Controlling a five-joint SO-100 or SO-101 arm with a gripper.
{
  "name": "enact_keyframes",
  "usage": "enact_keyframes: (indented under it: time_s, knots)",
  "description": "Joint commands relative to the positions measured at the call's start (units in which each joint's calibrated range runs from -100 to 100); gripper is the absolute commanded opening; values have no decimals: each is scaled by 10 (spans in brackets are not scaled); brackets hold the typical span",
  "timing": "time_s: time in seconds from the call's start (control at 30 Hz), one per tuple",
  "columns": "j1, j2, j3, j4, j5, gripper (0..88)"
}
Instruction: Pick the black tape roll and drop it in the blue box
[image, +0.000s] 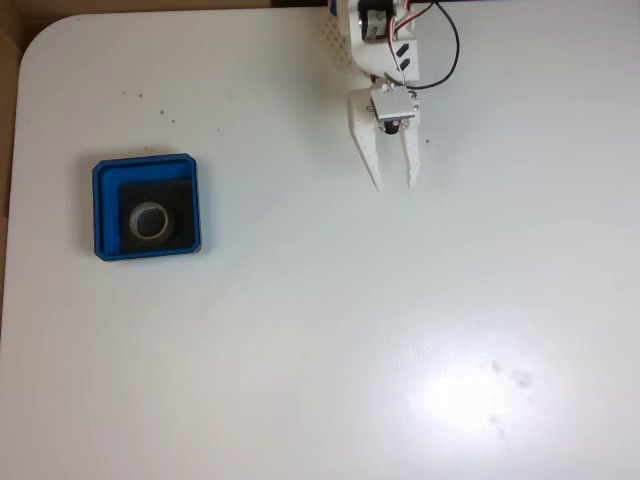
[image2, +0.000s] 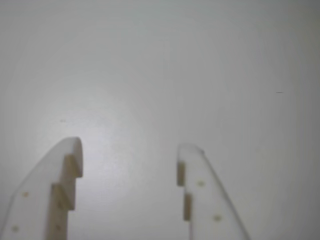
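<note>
In the wrist view the gripper (image2: 130, 150) has its fingers apart, nothing between them — only bare white table (image2: 160, 60) beyond. In the fixed view the tape (image: 151, 221) lies flat inside the box (image: 100, 210), well left of the gripper (image: 394, 185).

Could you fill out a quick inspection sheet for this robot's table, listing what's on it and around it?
Surface: white rounded-corner tabletop, a few dark specks, glare patch lower right.
Job's things: black tape roll with grey inner band lies flat inside the shallow bright-blue square box.
Clutter: nothing seen.
End effector: white two-finger end effector open, empty, over bare table, far from the box; in the wrist view too.
Cables: red and black wires loop beside the arm.
Surroundings: brown strip past the table's left edge.
</note>
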Motion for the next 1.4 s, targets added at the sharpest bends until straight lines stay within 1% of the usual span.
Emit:
enact_keyframes:
  time_s: [0.0, 0.27, 0.37, 0.6, 0.97, 1.13, 1.37]
  knots:
    - [0, -8, 8, -7, 0, 157]
    - [2, -9, 8, -7, -2, 47]
    - [2, -13, 9, -7, -4, 42]
    - [5, -83, 8, -6, 0, 42]
    - [13, -83, 6, -6, 4, 37]
    - [17, -83, 8, -6, 33, 35]
    - [17, -84, 9, -6, 28, 22]
